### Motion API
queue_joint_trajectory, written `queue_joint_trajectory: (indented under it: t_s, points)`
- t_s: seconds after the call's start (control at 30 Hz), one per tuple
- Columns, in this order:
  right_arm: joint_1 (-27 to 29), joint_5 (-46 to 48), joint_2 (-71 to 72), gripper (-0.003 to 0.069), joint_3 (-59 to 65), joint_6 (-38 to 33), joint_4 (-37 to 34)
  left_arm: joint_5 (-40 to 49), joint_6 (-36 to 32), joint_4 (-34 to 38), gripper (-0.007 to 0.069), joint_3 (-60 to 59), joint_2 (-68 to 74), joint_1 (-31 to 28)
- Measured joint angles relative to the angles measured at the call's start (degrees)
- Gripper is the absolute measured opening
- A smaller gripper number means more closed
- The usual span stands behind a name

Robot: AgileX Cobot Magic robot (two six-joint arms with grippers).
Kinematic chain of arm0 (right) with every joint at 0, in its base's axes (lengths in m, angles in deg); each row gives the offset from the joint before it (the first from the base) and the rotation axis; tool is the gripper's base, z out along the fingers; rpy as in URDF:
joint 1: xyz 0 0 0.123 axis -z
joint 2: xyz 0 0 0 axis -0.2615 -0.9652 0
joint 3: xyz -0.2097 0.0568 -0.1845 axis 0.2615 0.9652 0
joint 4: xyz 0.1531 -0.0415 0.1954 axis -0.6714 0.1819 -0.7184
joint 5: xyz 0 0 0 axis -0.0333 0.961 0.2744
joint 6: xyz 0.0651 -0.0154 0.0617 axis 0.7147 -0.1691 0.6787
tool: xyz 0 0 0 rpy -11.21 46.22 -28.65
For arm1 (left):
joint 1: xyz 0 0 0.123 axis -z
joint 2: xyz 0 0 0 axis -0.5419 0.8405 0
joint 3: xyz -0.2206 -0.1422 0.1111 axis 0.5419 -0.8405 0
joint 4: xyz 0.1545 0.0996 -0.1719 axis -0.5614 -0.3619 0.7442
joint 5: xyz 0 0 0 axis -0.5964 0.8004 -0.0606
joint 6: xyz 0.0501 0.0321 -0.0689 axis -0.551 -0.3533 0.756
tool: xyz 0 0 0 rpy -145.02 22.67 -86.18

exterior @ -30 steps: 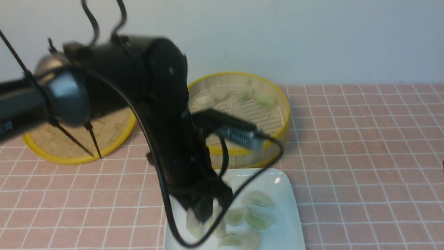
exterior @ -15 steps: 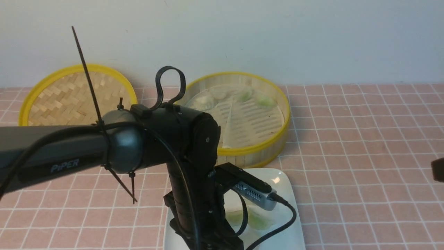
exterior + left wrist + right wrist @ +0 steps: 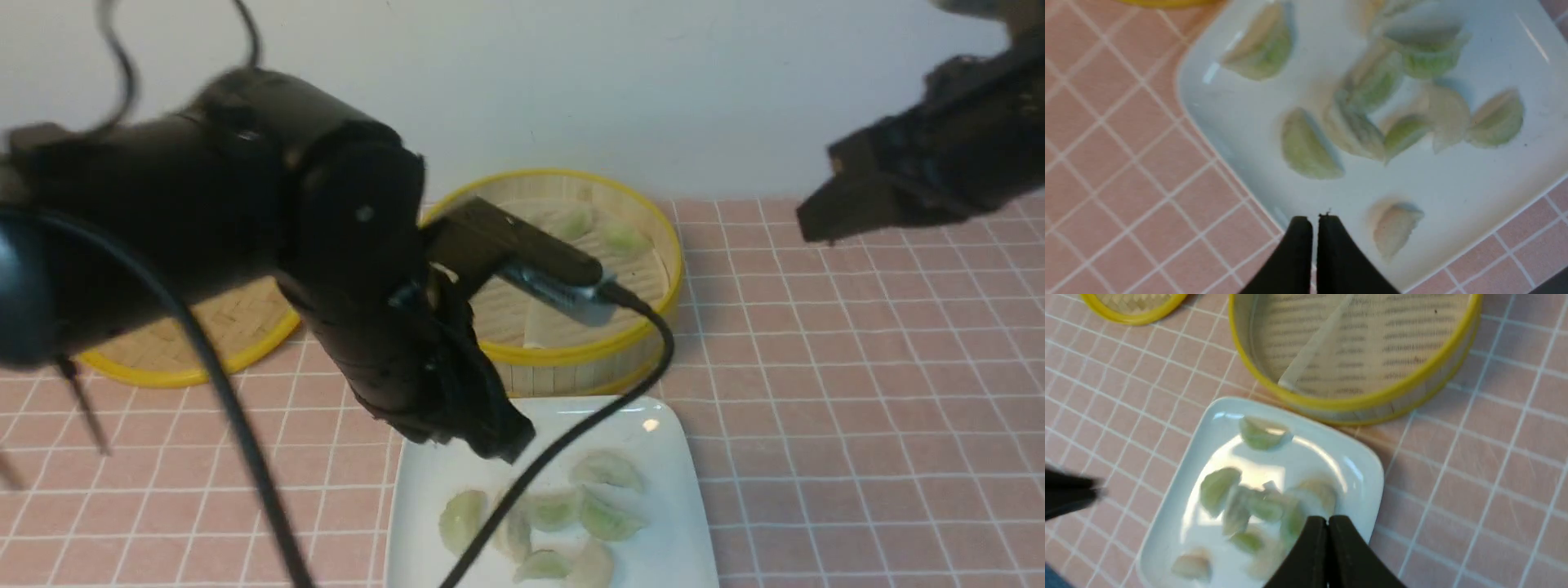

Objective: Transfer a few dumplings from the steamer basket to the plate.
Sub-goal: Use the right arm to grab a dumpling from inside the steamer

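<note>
Several dumplings (image 3: 555, 514) lie clustered on the plate (image 3: 673, 531). The leftmost, under the left gripper (image 3: 508, 445) a second ago, now lies free. That gripper, jaws together and empty, has risen over the plate's far left corner. At least two dumplings remain in the steamer basket (image 3: 571, 359) just behind the plate. The task looks nearly done. The right gripper (image 3: 816, 222), also closed, hangs high to the plate's right. Bare worktop (image 3: 857, 425) is open on that side, while the basket's wall crowds the plate's far edge.
</note>
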Motion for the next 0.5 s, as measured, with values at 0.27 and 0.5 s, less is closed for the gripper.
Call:
queue_joint_trajectory:
  t_s: [0.27, 0.5]
  points:
    - [-4.5, 1.7, -24.8, 0.0026, -21.9, -4.2, 6.0, 3.1, 5.0, -4.0, -0.0006, 0.0, -15.3, 0.0]
    - [-5.0, 3.5, -42.2, 0.0218, -42.6, -5.7, 7.5, 8.2, 8.0, -6.6, -0.0006, 0.0, -22.7, 0.0]
